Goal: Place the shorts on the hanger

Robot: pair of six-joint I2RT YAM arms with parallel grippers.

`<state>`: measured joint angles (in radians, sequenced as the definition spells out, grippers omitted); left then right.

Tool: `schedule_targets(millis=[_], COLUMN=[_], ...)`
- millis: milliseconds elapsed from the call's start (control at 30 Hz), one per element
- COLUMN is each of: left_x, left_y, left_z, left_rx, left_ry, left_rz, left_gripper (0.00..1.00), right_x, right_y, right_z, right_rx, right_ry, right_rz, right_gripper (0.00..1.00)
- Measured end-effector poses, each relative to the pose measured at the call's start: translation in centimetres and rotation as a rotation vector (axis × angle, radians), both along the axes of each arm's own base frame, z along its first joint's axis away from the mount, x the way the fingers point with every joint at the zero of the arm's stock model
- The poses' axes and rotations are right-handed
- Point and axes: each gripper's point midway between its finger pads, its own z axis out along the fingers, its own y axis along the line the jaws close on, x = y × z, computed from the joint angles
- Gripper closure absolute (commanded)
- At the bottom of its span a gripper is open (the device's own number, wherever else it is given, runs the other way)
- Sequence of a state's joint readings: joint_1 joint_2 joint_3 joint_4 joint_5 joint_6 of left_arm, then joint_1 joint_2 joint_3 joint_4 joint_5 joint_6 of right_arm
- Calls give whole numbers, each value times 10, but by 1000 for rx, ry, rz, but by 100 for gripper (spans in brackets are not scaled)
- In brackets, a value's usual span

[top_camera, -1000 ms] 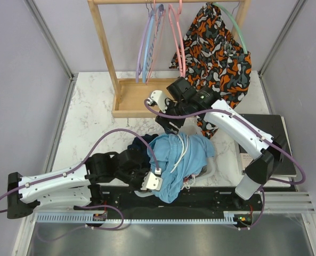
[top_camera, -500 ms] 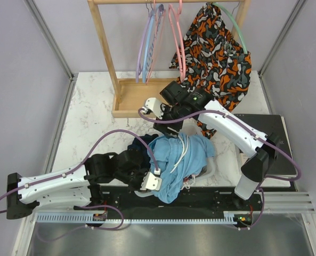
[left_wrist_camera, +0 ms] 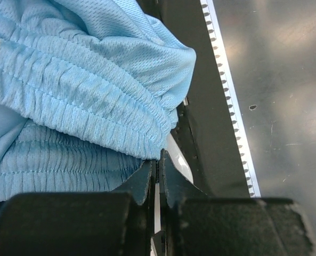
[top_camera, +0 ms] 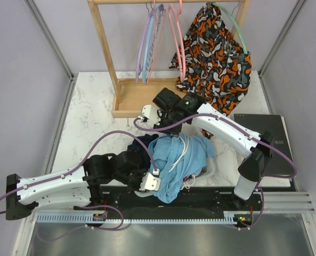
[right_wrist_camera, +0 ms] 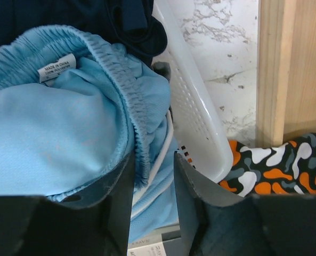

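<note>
Grasp step. Left tool [left_wrist_camera: 158, 162] pinched shut on shorts [top_camera: 179, 157] waistband; right tool [right_wrist_camera: 151, 166] open astride it. Next: clamp, lift toward hanger [top_camera: 178, 50].

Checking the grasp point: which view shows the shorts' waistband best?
Right wrist: the waistband of the shorts hangs between the fingers of the open right hand, label and white drawstring clear. Left wrist shows only gathered elastic above the shut left hand. Top view shows the whole bunched shorts, waistband detail too small.

Robot lab cell: grey panel walls [top_camera: 19, 64], aluminium framing [top_camera: 51, 42].
</note>
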<state>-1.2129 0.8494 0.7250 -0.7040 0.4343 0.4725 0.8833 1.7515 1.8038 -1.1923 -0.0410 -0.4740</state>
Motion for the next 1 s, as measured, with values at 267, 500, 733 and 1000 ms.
schedule_targets(millis=[267, 500, 733, 1000], left_x=[11, 35, 76, 132], left_y=[6, 9, 2, -2], left_z=[0, 52, 170, 301], left_rx=[4, -74, -263, -392], left_ry=[-41, -158, -419, -801], left_rz=[52, 152, 246, 369], left_gripper=[98, 98, 98, 98], right_x=[10, 28, 38, 13], right_y=[-18, -33, -78, -147], right_z=[2, 68, 213, 359], right_rx=[-78, 30, 330, 692], right_ry=[-56, -225, -596, -952], right_rz=[-51, -183, -395, -594], right_gripper=[100, 100, 100, 100])
